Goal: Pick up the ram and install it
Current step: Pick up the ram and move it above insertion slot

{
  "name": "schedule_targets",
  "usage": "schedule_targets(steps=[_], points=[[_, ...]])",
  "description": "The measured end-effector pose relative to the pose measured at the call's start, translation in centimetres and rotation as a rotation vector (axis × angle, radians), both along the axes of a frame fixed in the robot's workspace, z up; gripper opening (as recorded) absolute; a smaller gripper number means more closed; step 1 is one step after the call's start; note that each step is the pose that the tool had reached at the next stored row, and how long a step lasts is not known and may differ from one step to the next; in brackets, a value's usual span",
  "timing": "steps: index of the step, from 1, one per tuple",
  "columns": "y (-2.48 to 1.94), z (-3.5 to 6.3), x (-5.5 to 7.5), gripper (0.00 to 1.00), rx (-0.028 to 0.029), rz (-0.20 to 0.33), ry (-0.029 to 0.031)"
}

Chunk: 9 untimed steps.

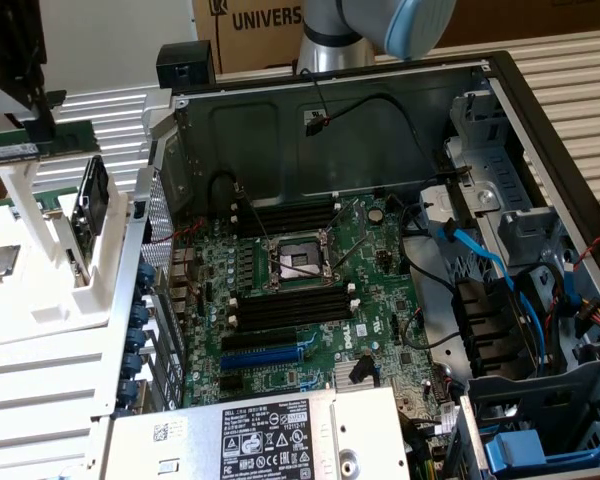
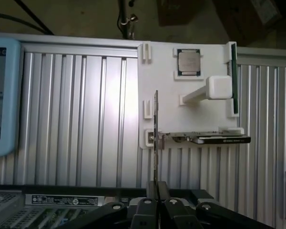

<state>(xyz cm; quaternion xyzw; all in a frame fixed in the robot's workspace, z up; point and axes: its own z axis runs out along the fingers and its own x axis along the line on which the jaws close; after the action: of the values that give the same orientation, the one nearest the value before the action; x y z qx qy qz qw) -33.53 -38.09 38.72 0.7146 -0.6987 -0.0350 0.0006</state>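
Ram [image 1: 65,137] is lying in a white holder [image 1: 40,300] at about ten o'clock in the exterior view, outside the computer case [image 1: 500,110] and well apart from it. In the wrist view the ram [image 2: 234,78] is standing on its long edge along one side of the holder [image 2: 162,71]. That holder is also carrying a square silver-topped chip [image 2: 188,62] and a wider black-framed card [image 2: 219,139], both close to the ram but not touching it. The gripper [image 2: 157,188] is hanging with its fingers pressed together and another stick of ram between them, facing the holder across bare ribbed metal table [image 2: 76,119]. A cardboard box [image 1: 260,25] at twelve o'clock in the exterior view is showing the letters "UNIVERS". A white label [image 1: 270,440] on the grey power supply at six o'clock is printed too small for me to read. The case is lying open on its side, holding a green motherboard [image 1: 380,290] with a processor socket [image 1: 298,262] near the middle. Two long black slots [image 1: 290,215] are sitting just beyond the socket and two more [image 1: 290,305] just on the near side. Blue cables [image 1: 480,260] are crowding the case at about three o'clock, while the room above the slots is looking open.
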Motion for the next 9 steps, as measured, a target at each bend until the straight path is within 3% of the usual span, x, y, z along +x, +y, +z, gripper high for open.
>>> schedule_targets(steps=[5, 9], points=[[0.0, 0.08, 1.7, 0.12, 0.0001, 0.0, 0.0], [0.0, 0.23, 4.0, 0.12, 0.0001, 0.0, 0.0001]])
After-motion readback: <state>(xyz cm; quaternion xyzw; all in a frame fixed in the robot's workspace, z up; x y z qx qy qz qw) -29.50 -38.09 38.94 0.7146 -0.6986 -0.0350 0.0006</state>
